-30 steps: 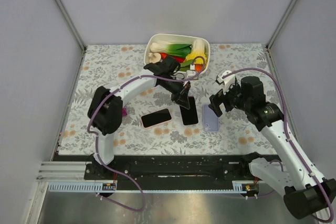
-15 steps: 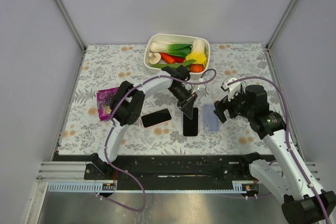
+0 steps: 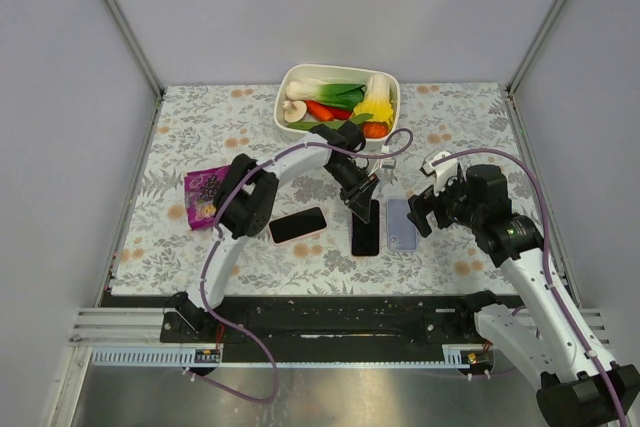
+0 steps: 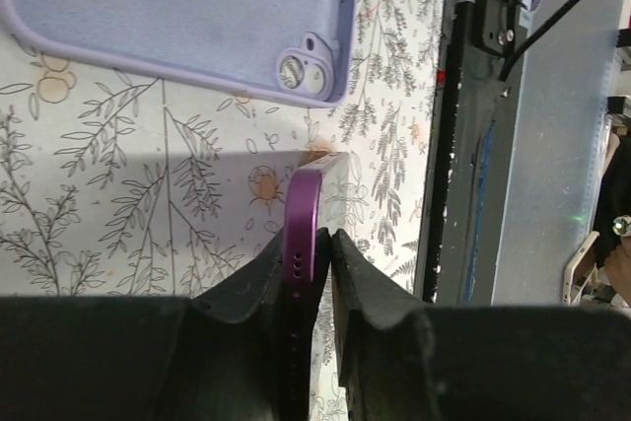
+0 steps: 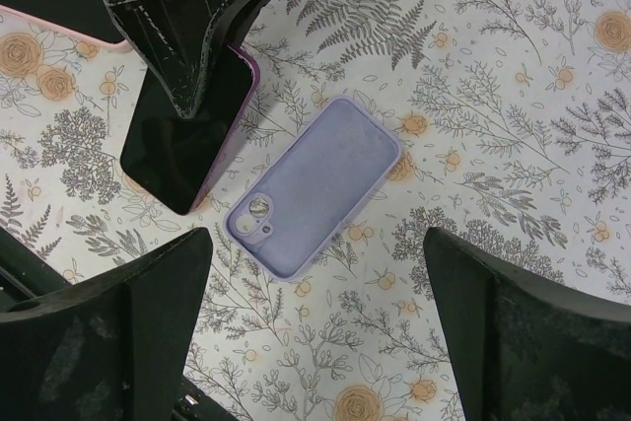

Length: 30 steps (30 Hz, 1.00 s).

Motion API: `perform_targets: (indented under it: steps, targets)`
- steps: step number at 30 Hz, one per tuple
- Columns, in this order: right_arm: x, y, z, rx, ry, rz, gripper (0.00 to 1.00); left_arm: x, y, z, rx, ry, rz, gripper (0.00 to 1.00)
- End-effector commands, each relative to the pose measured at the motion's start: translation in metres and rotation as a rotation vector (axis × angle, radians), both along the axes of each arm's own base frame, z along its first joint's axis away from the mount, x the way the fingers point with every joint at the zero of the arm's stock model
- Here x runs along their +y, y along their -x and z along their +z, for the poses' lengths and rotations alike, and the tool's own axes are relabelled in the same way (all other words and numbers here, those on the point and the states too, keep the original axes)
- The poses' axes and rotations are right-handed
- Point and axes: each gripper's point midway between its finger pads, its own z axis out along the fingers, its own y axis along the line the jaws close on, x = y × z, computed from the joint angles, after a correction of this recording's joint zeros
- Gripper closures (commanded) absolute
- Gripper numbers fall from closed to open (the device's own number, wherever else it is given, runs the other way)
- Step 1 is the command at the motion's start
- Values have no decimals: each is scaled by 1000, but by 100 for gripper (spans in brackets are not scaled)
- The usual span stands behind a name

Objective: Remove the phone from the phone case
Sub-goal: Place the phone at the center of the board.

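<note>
Since a second ago the left arm has carried the phone down and toward me, so it now sits just left of the empty lavender case, close beside it but not touching. The right arm has drawn back a little toward the case's right side.

On the left wrist view, the left gripper has its pads pressed against both faces of the purple phone, clamped on one end. The phone slopes away from the fingers. I cannot tell whether its free end rests on the floral cloth or hangs just above it. The right gripper hovers over the case with its fingers wide apart, holding nothing.

I judge the separation done: the case lies flat, hollow side up, with the camera cut-out showing. What remains is setting the phone down. The next move calls for lowering the held end until the phone lies flat. Then I should part the fingers and lift straight up, so the phone is not dragged into the case or toward the second phone further left of it.
</note>
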Motion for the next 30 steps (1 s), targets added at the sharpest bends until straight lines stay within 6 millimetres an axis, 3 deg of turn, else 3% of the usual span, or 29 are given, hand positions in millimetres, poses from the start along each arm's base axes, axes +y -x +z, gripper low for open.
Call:
perform_targets:
  steps: [1,11,18,30]
  targets:
    - [-4,-2,3,-18,4,-19,2,-5,-28,-20,-134,-44,23,77]
    - [-3,-1,-1,-7,4,-12,2,-5,-36,-38,-152,-82,41,73]
    - [-1,1,-4,5,0,-4,2,-2,-43,-51,-187,-104,41,62]
    - [1,1,-4,12,-4,7,2,-1,-53,-62,-230,-136,73,52]
